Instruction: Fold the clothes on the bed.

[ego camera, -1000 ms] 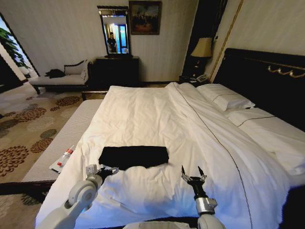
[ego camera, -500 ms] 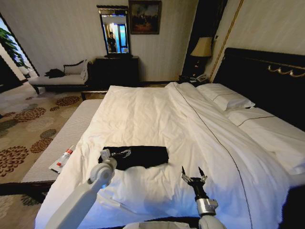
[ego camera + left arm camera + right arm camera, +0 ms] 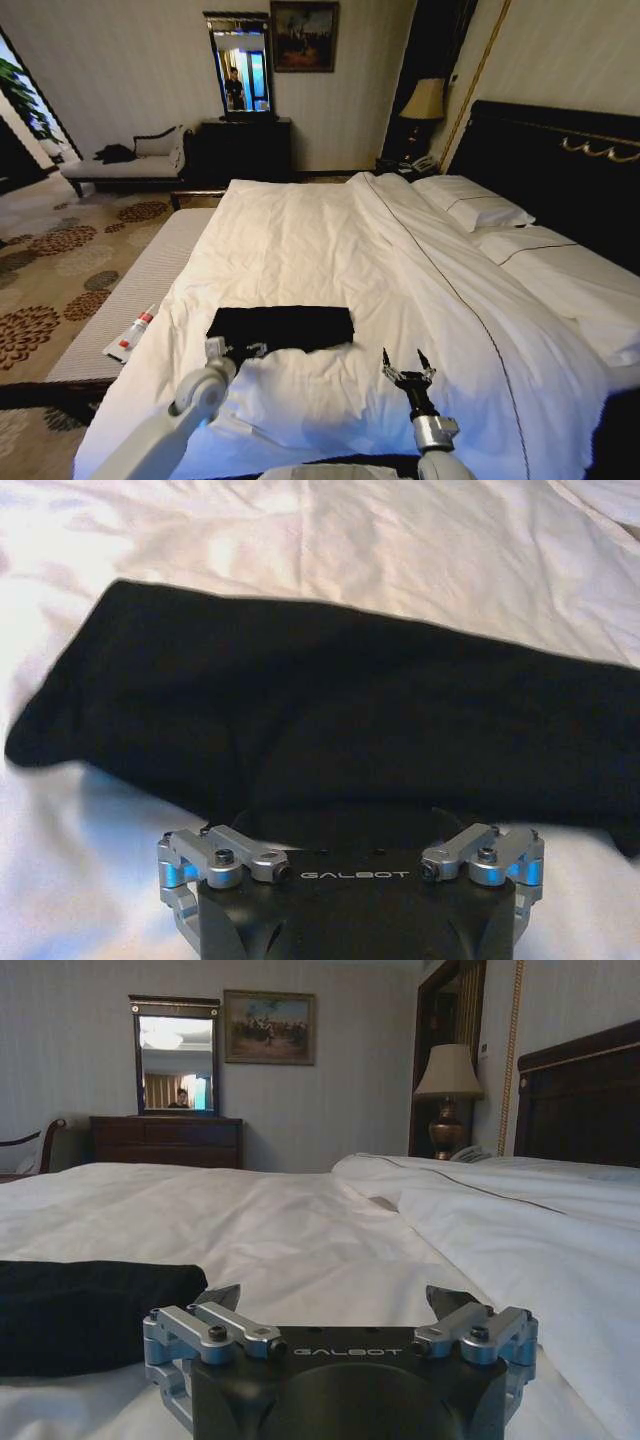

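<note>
Right now we see the black T-shirt [image 3: 281,327] lying folded into a flat dark band on the white duvet [image 3: 330,260] of the bed [image 3: 560,150], near the bed's foot and toward its left side. Its long edges run across the bed, and no lettering shows on the upper face.

Our left gripper [image 3: 236,350] sits at the garment's near edge, close to its left corner, with the pale forearm reaching up from the bottom of the head view. From the left wrist camera the T-shirt [image 3: 330,720] spreads directly ahead of the left gripper [image 3: 350,825], and the dark cloth bulges down between the two silver knuckles, where the fingers themselves show only faintly against it. The jaws are open and have not closed on the fabric.

Our right gripper [image 3: 403,362] hovers upright over bare duvet to the right of the garment, apart from it, with its two dark fingertips spread wide and nothing between them. In the right wrist view the right gripper [image 3: 338,1300] shows the same open stance, with the T-shirt's [image 3: 90,1310] folded end lying off to one side.

A small red-and-white tube [image 3: 133,332] lies on the striped bench [image 3: 140,285] beside the bed's left edge.
</note>
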